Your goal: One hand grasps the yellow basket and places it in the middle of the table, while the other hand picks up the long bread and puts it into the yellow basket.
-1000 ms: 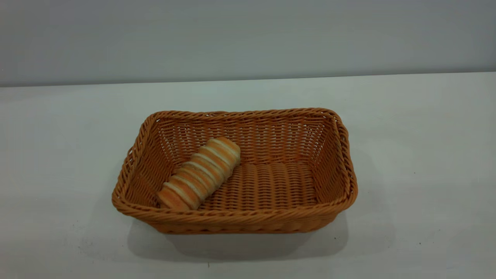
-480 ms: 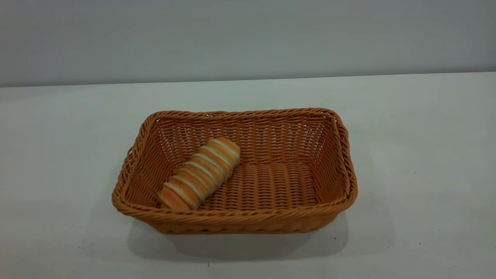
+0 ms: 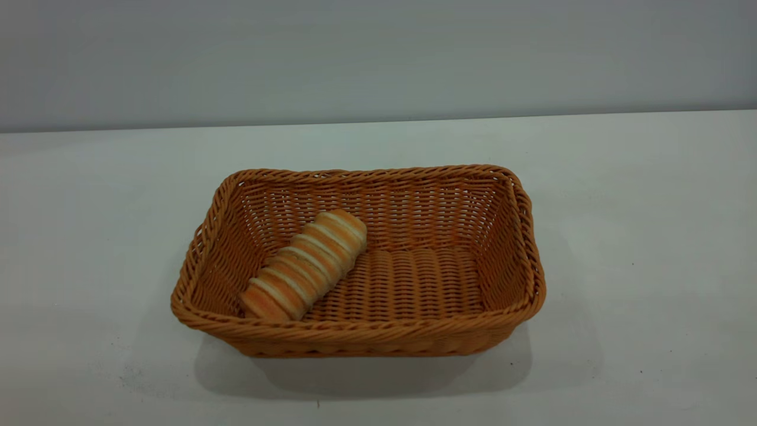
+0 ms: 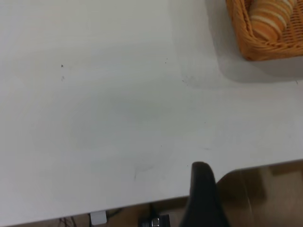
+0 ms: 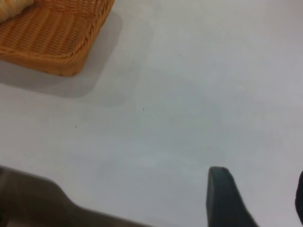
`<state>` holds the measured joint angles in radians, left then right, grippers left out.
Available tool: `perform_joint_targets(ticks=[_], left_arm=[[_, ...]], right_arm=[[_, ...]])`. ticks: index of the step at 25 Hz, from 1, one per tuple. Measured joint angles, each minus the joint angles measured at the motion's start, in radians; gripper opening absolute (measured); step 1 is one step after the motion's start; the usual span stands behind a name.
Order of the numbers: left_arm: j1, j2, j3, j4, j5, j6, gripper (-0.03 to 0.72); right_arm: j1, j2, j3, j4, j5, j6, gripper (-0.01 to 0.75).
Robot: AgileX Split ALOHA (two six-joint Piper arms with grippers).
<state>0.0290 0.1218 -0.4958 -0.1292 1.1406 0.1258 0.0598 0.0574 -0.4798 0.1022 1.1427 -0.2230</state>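
The yellow basket [image 3: 378, 337] stands in the middle of the white table [image 3: 639, 248]. The long bread [image 3: 304, 266] lies slantwise inside it, in the left half, one end against the near wall. Neither gripper shows in the exterior view. In the left wrist view my left gripper [image 4: 203, 194] hangs over the table's edge, well away from the basket's corner [image 4: 265, 47] and the bread's end [image 4: 270, 19]. In the right wrist view my right gripper [image 5: 260, 189] is open and empty above bare table, far from the basket's corner [image 5: 57, 42].
The table's edge [image 4: 142, 201] runs near the left gripper, with brown floor beyond it. The table's edge also shows in the right wrist view [image 5: 61, 201]. A plain grey wall [image 3: 378, 59] stands behind the table.
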Motion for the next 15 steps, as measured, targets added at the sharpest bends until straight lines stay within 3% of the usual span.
perform_joint_targets(ticks=[15], left_arm=[[0.000, -0.144, 0.000, 0.000, 0.006, 0.000, 0.577]], right_arm=[[-0.033, -0.076, 0.000, 0.001, 0.000, 0.000, 0.401]])
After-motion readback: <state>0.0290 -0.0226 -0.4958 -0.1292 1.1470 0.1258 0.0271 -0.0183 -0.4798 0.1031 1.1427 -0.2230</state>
